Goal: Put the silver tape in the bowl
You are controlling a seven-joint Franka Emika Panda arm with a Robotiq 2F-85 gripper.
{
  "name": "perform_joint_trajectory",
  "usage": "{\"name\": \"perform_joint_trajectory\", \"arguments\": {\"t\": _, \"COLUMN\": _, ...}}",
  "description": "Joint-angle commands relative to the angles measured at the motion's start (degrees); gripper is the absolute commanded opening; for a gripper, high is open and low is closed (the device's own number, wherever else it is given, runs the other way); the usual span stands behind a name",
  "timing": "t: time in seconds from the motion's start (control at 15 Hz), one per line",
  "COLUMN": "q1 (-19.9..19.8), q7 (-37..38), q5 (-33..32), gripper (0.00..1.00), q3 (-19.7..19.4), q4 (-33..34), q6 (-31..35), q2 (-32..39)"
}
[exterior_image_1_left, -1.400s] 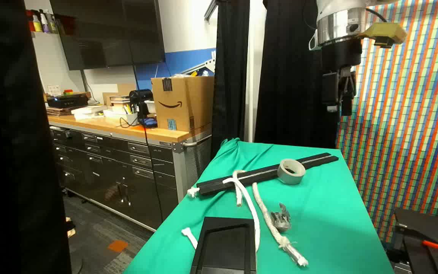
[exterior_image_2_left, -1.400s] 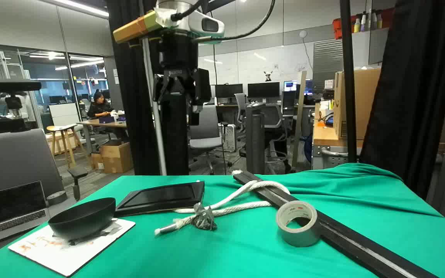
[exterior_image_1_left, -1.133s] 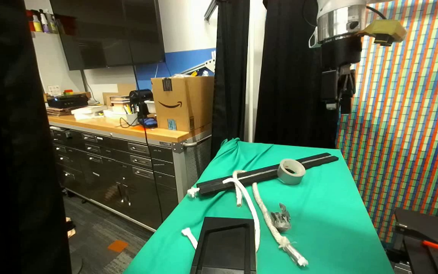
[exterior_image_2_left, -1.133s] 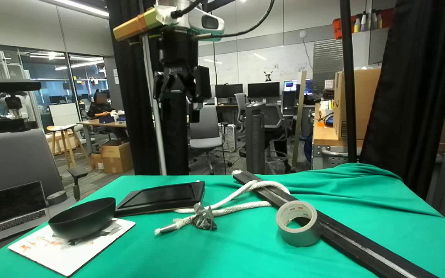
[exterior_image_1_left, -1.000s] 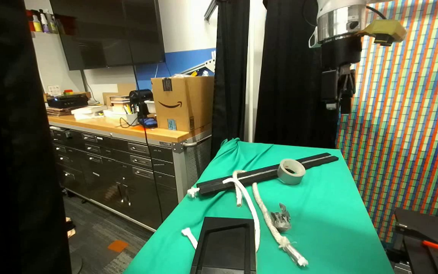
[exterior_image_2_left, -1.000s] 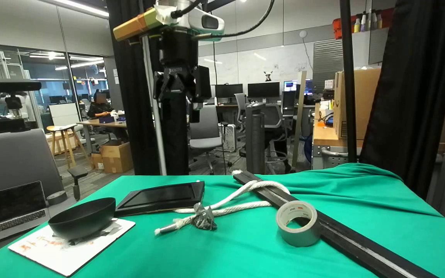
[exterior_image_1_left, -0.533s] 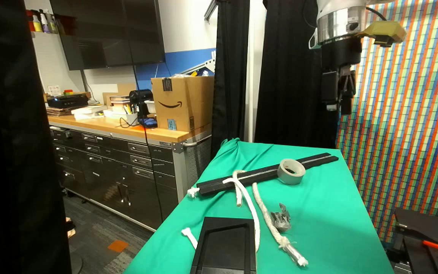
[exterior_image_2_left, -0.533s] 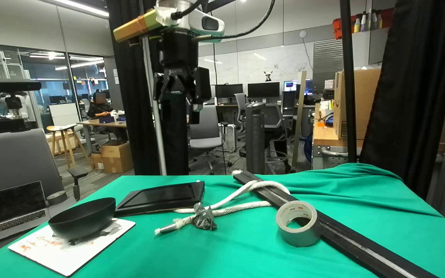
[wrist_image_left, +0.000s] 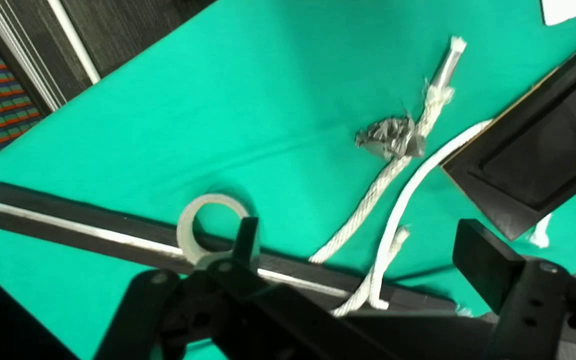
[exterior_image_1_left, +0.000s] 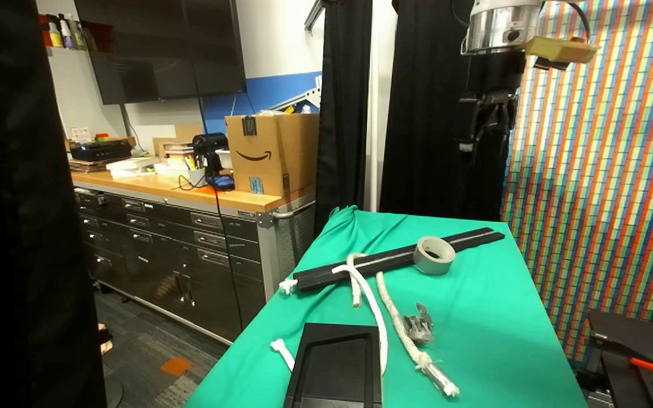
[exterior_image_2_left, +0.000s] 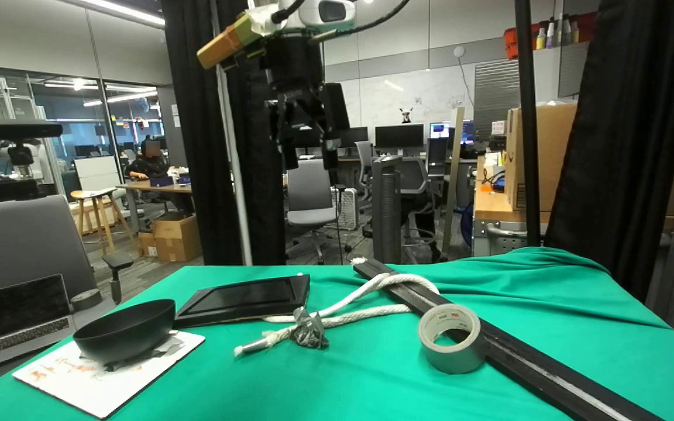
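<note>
The silver tape point(exterior_image_1_left: 432, 265) is a grey ring on the green cloth, against and partly over the black rod; it shows in both exterior views point(exterior_image_2_left: 457, 358). In the wrist view the tape point(wrist_image_left: 186, 227) lies behind one finger, which hides part of it. The bowl point(exterior_image_2_left: 125, 333) is black, stands tilted on a white board in an exterior view, and is out of the wrist view. My gripper point(exterior_image_2_left: 310, 159) is open and empty, high above the cloth and apart from everything; its fingers spread wide in the wrist view point(wrist_image_left: 358, 237) and it also shows in an exterior view point(exterior_image_1_left: 482, 144).
The black rod point(exterior_image_2_left: 539, 368) crosses the cloth point(exterior_image_2_left: 337, 386). A white rope point(exterior_image_1_left: 374, 309) lies over it. A crumpled grey wad point(exterior_image_1_left: 419, 327) touches the rope. A black tray point(exterior_image_1_left: 335, 362) lies nearby. The white board point(exterior_image_2_left: 88, 389) is under the bowl, with a laptop point(exterior_image_2_left: 18, 316) beyond.
My gripper has shifted sideways and tilted: leftward in one exterior picture and rightward and slightly up in the other. The tape, bowl, rod and rope have not moved.
</note>
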Motion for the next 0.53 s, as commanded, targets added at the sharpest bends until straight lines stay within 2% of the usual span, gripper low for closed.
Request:
{"name": "perform_joint_trajectory", "arguments": {"t": 0.0, "q1": -2.0, "q7": 3.8, "q5": -4.8, "gripper": 1.0, "q3": -0.2, "q4": -0.1, "q6": 4.9, "q2": -1.7}}
{"name": "perform_joint_trajectory", "arguments": {"t": 0.47, "q1": -6.4, "q7": 6.3, "q5": -10.2, "gripper": 1.0, "q3": -2.9, "q4": -3.3, "q6": 12.3, "q2": -0.7}}
